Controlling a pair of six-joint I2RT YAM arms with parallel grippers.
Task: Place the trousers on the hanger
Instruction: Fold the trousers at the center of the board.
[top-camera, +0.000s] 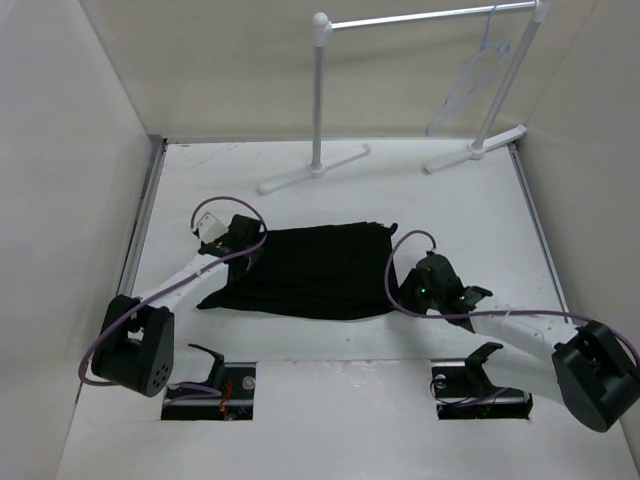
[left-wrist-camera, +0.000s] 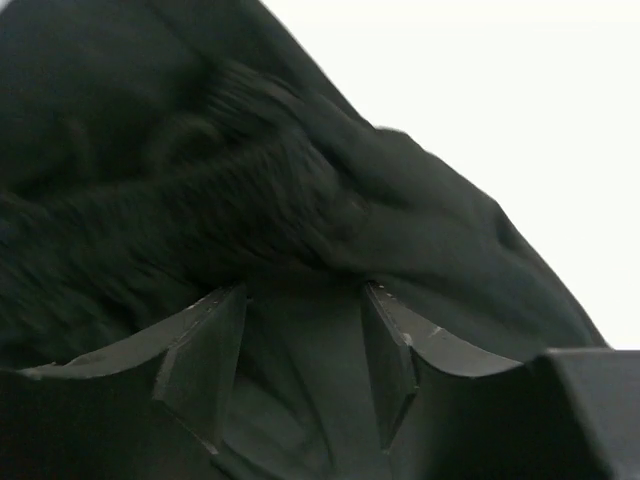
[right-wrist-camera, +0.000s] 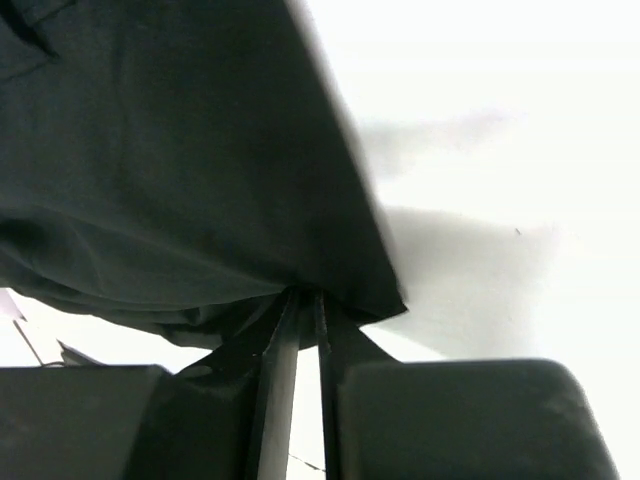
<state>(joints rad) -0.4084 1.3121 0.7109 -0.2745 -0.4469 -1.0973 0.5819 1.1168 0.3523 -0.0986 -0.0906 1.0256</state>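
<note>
The black trousers (top-camera: 310, 270) lie folded flat in the middle of the white table. My left gripper (top-camera: 245, 238) rests on their upper left edge. In the left wrist view its jaws (left-wrist-camera: 302, 292) stand open, with bunched black cloth (left-wrist-camera: 400, 220) lying loose between and beyond them. My right gripper (top-camera: 400, 292) sits at the trousers' right edge. In the right wrist view it (right-wrist-camera: 308, 295) is shut on the hem, and the cloth (right-wrist-camera: 150, 150) is lifted off the table there. The pale hanger (top-camera: 470, 80) hangs on the rack at the back right, far from both grippers.
A white tube garment rack (top-camera: 320, 90) stands at the back of the table, its two feet reaching forward (top-camera: 310, 170). White walls close in the left, right and back. Two cut-outs with arm mounts (top-camera: 208, 390) sit at the near edge.
</note>
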